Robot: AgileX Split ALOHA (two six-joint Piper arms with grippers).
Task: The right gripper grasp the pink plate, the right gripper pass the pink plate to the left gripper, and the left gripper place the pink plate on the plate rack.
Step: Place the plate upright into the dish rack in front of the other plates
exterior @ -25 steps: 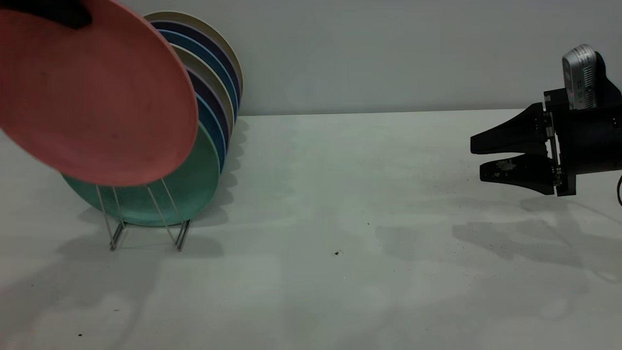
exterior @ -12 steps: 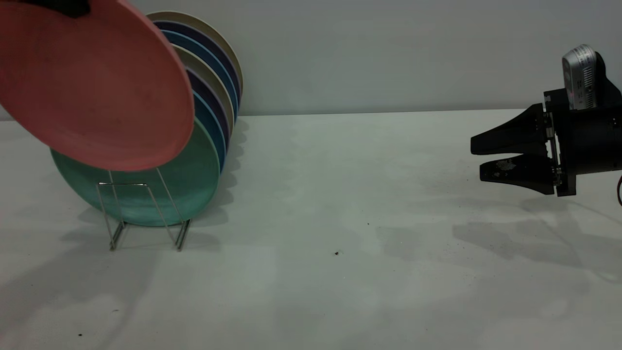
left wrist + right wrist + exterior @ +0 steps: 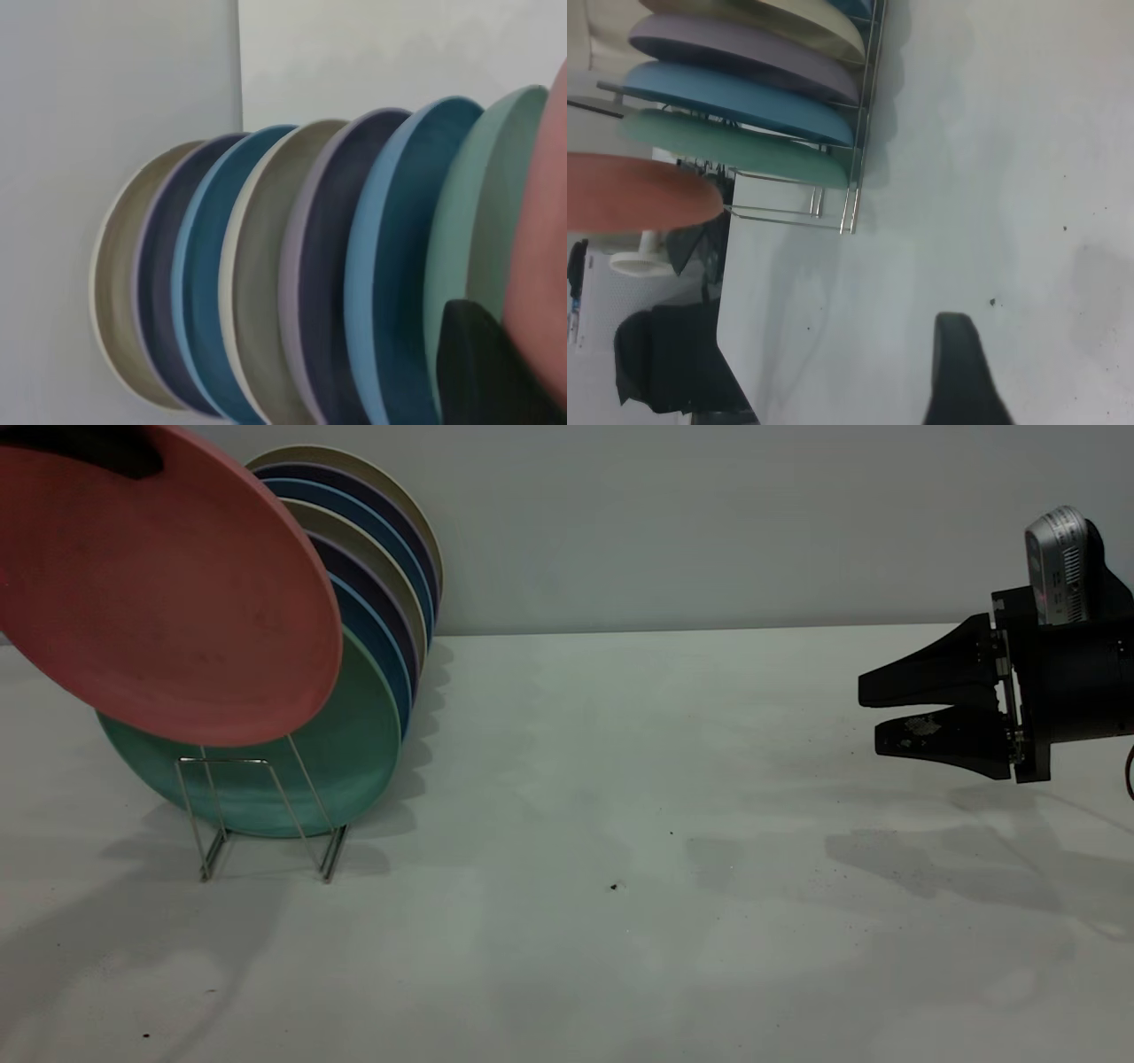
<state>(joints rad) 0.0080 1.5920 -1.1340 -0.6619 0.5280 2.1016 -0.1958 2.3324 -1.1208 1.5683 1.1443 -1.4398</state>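
Note:
The pink plate [image 3: 168,602] hangs tilted at the far left, in front of the green plate [image 3: 354,762] and just above the front loop of the plate rack [image 3: 332,859]. My left gripper [image 3: 106,447] is shut on the pink plate's upper rim. One of its fingers [image 3: 483,367] lies against the pink plate [image 3: 540,266] in the left wrist view. My right gripper [image 3: 868,713] hovers at the far right, open and empty. The right wrist view shows the pink plate [image 3: 629,190] beside the rack [image 3: 850,190].
Several blue, purple and beige plates [image 3: 390,567] stand in the rack behind the green one. A wall runs along the table's back edge [image 3: 709,631]. Small dark specks [image 3: 613,886] lie mid-table.
The pink plate has risen a little and shifted left with my left gripper, uncovering the rack's front wire loop. The right arm has not moved.

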